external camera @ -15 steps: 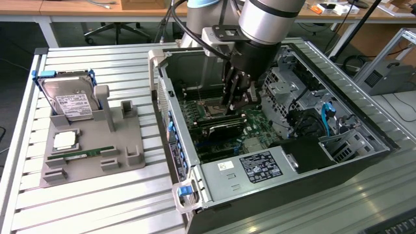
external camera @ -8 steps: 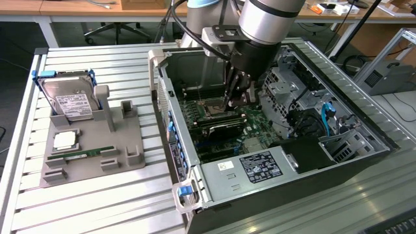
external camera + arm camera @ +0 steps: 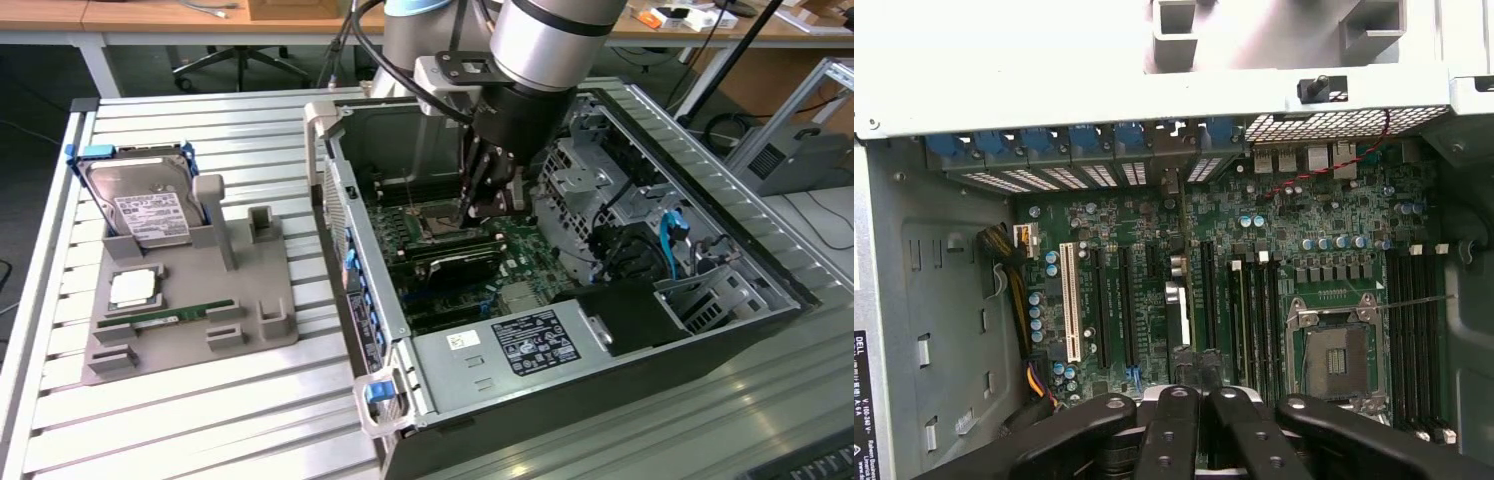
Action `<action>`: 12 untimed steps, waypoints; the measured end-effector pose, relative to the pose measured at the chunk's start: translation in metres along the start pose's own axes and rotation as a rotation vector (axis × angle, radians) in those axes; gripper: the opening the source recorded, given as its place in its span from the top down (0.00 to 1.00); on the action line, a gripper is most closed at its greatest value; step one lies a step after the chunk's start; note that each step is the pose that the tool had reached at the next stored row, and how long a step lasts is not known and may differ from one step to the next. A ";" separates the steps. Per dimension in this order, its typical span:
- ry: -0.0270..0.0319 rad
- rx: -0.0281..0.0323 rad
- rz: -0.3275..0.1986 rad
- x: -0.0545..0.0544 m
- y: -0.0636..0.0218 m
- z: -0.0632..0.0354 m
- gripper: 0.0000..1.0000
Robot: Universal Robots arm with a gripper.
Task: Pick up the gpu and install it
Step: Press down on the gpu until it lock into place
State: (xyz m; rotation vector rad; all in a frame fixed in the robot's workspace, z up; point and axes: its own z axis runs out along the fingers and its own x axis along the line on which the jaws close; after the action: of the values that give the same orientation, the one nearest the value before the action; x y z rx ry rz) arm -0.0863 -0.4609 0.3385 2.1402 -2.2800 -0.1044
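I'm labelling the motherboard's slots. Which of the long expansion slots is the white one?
The white slot is the one closest to the yellow-and-black cables, at the end of the row. The other long slots are black.

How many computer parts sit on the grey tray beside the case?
3: a hard drive standing at the far end, a CPU flat in the middle, a RAM stick nearest the camera. None looks hidden.

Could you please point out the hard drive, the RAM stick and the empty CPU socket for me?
hard drive (image 3: pixel 150 212): exterior view, its white label.
RAM stick (image 3: pixel 170 318): exterior view, middle of the green strip.
CPU socket (image 3: pixel 1341 357): wrist view, centre of the open socket.
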 end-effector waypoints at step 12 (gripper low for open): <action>0.0073 -0.0023 -0.115 0.001 0.0025 0.0129 0.89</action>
State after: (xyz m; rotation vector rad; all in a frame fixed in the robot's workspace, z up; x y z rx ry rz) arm -0.0896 -0.4608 0.3257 2.2664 -2.1505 -0.1001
